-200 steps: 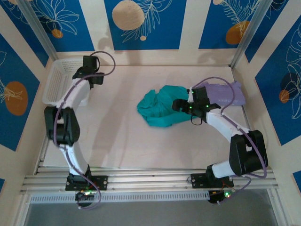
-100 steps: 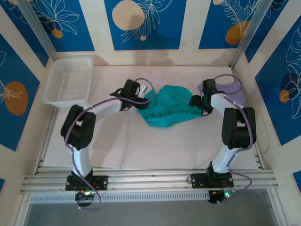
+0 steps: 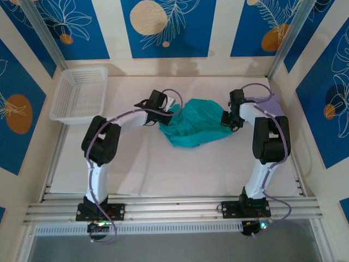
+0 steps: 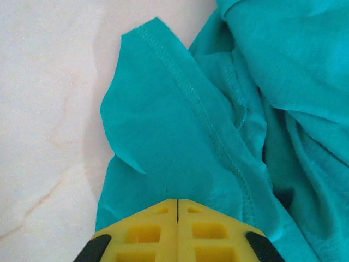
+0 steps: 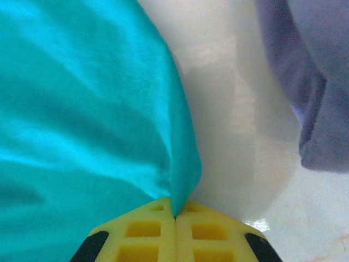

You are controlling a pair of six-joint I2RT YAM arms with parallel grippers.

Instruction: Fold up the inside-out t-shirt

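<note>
The inside-out t-shirt [image 3: 193,126] lies crumpled in a teal heap at mid-table. My left gripper [image 3: 168,113] is at its left edge, and the left wrist view has the yellow fingertips [image 4: 163,210] pressed together with the tips [image 4: 177,201] against a hemmed flap of the t-shirt [image 4: 180,125]. My right gripper [image 3: 226,119] is at the heap's right edge. In the right wrist view a fold of the t-shirt [image 5: 82,109] runs down into the shut tips of that gripper [image 5: 174,212].
A folded pale lavender shirt [image 3: 270,103] lies just right of the right gripper, its edge [image 5: 322,82] close by. A white mesh basket [image 3: 79,93] stands at the back left. Bare tabletop [image 3: 163,169] stretches in front of the heap.
The left arm swung from the basket to the shirt's left edge; the right gripper shifted to its right edge. Both grippers closed within the last half second.
</note>
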